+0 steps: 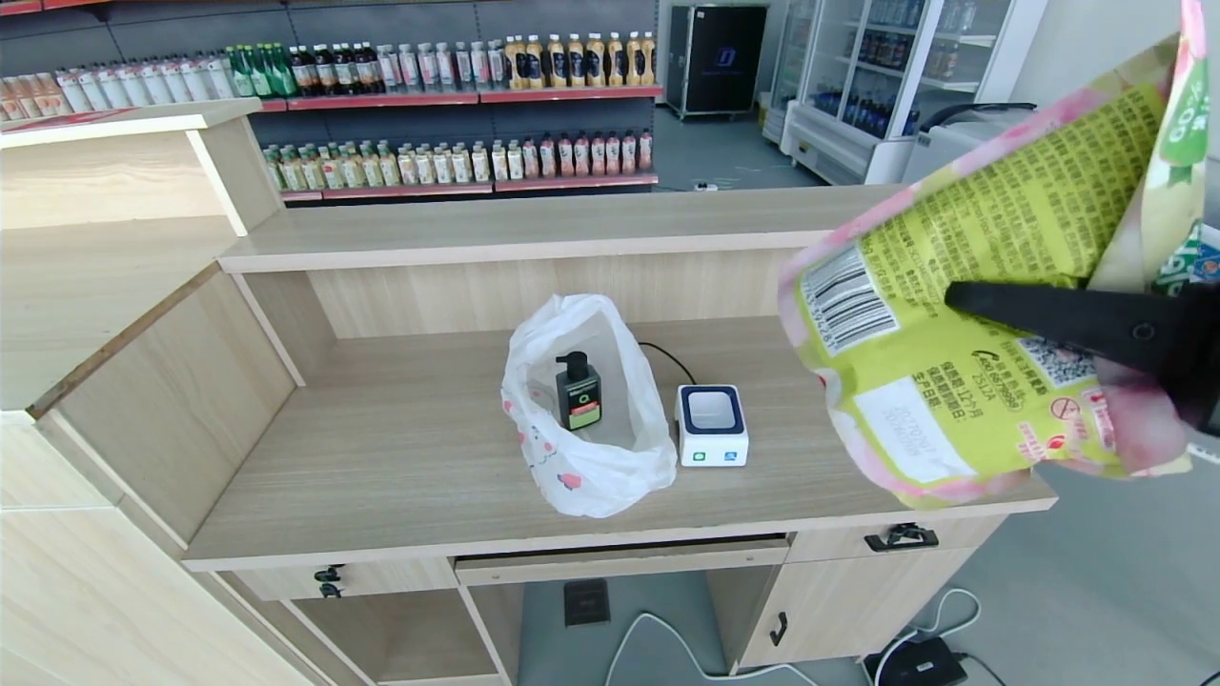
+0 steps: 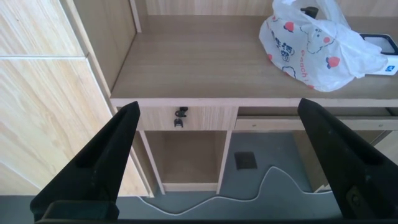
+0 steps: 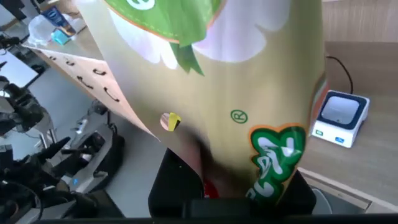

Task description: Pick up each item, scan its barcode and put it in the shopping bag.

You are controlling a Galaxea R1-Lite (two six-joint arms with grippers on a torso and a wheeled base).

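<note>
My right gripper point(image 1: 1096, 329) is shut on a green and pink snack bag point(image 1: 991, 286), held high at the right, close to the head camera, with its barcode point(image 1: 843, 300) facing the camera. In the right wrist view the snack bag point(image 3: 236, 93) hangs above the counter. A white barcode scanner point(image 1: 711, 424) sits on the desk, right of the white shopping bag point(image 1: 581, 448). Inside that bag stands a black pump bottle point(image 1: 578, 393). My left gripper point(image 2: 217, 162) is open, low in front of the desk's left side, with nothing between its fingers.
The wooden desk point(image 1: 400, 467) has a raised back ledge point(image 1: 534, 233) and a side wall on the left. A black cable point(image 1: 667, 357) runs behind the scanner. Drawers and cables lie under the desk. Shelves of bottles point(image 1: 457, 105) stand far behind.
</note>
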